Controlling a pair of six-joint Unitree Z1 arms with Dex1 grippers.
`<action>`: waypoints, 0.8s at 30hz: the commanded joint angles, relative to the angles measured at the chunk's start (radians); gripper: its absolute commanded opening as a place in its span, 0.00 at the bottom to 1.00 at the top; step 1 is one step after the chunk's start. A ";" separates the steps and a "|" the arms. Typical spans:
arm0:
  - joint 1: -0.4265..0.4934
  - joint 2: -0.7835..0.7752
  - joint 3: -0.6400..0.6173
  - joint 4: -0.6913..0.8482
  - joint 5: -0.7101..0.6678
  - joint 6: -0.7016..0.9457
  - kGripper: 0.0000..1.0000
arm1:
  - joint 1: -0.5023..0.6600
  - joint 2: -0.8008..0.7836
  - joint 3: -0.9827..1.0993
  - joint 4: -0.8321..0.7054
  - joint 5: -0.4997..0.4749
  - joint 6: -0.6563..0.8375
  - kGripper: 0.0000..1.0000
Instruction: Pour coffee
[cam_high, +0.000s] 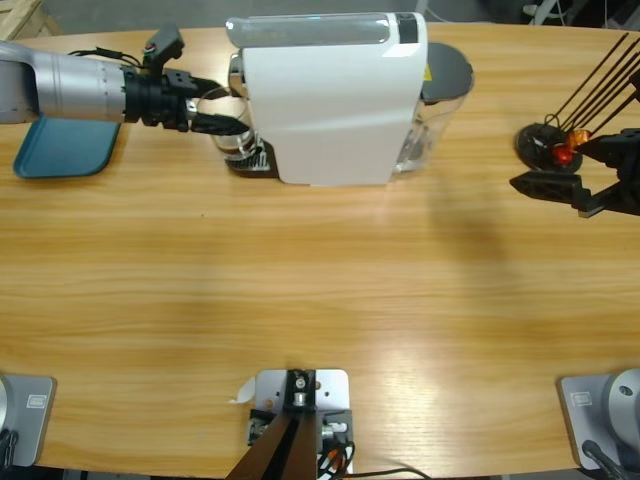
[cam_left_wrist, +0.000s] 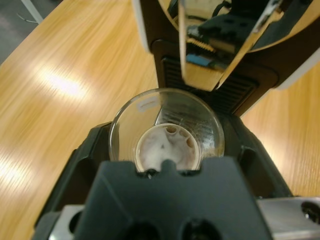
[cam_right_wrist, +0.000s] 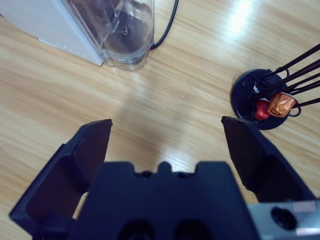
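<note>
The left gripper (cam_high: 215, 110) grasps a small clear drinking glass (cam_left_wrist: 166, 137) at the white coffee machine (cam_high: 330, 100), while the right gripper (cam_right_wrist: 167, 142) hangs released over bare wooden table (cam_high: 300, 290).

Big light wooden table (cam_high: 300, 290) with a long grain and a few bright glare patches from overhead lights. Past the table's far edge there's a strip of grey floor (cam_high: 130, 12) and a pale wooden crate corner (cam_high: 18, 15).

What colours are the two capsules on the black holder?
The capsules are red and orange, clearest in the right wrist view.

Robot lab, long wooden table (cam_high: 320, 290), rig
</note>
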 joint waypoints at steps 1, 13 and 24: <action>0.111 -0.111 0.102 -0.009 0.042 -0.052 0.00 | -0.007 0.005 0.023 -0.011 0.015 -0.003 1.00; 0.366 -0.283 0.208 -0.010 0.362 -0.225 0.00 | -0.007 0.000 0.028 -0.017 0.015 -0.003 1.00; 0.445 -0.138 0.186 -0.066 0.453 -0.224 0.00 | -0.007 0.010 0.028 -0.018 0.015 -0.003 1.00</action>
